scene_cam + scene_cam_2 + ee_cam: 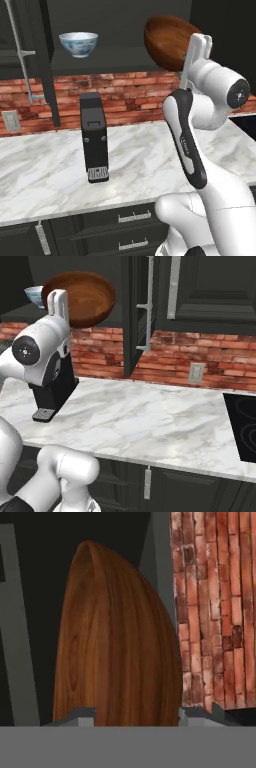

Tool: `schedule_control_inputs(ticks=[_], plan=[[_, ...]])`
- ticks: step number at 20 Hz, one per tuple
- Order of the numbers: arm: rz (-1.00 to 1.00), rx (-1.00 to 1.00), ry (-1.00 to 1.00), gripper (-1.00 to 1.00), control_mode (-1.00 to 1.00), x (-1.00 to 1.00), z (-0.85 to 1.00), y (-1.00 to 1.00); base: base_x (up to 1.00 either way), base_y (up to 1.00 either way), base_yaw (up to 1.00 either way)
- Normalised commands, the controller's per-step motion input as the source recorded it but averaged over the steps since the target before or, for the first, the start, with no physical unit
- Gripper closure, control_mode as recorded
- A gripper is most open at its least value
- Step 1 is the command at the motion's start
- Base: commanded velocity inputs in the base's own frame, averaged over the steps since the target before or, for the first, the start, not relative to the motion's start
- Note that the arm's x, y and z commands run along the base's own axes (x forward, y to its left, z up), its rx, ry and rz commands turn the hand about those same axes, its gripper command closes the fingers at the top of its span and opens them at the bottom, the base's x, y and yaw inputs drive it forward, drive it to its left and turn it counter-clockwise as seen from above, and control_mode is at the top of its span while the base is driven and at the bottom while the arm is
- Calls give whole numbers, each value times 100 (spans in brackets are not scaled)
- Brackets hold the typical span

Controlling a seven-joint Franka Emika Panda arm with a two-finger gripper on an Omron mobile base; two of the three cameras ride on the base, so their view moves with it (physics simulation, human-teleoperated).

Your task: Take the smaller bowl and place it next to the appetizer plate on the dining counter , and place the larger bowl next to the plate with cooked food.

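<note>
The larger bowl (167,40), reddish-brown and wooden-looking, hangs tilted on edge in front of the open cabinet, off the shelf. My gripper (189,52) is shut on it. In the hand view the bowl (115,642) fills the space between my two fingertips (80,714). From the right base view the bowl (85,298) sits just beyond my hand (60,306). The smaller bowl (78,43), white with a blue pattern, stands upright on the cabinet shelf to the left; in the right base view its left part peeks out behind the larger bowl. The dining counter and both plates are out of view.
A black coffee machine (94,137) stands on the marble wall counter (40,170) under the shelf, against a brick wall (200,351). An open cabinet door (137,311) hangs right of the bowl. A cooktop (242,426) lies at the far right.
</note>
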Motion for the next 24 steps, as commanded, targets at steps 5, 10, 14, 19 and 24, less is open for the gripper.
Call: schedule_control_inputs(ticks=[5, 10, 14, 19, 24], plan=[[-2, -4, 27, 100, -100, -100, 13, 0, 0, 0, 0], [10, -7, 42, 100, -100, -97, 5, -9, 0, 0, 0], [7, -19, 28, 100, -100, -51, -11, -2, 0, 0, 0], [0, -13, 0, 100, -100, -16, -70, 1, 0, 0, 0], [0, -2, 7, 100, -100, -10, -55, 0, 0, 0, 0]])
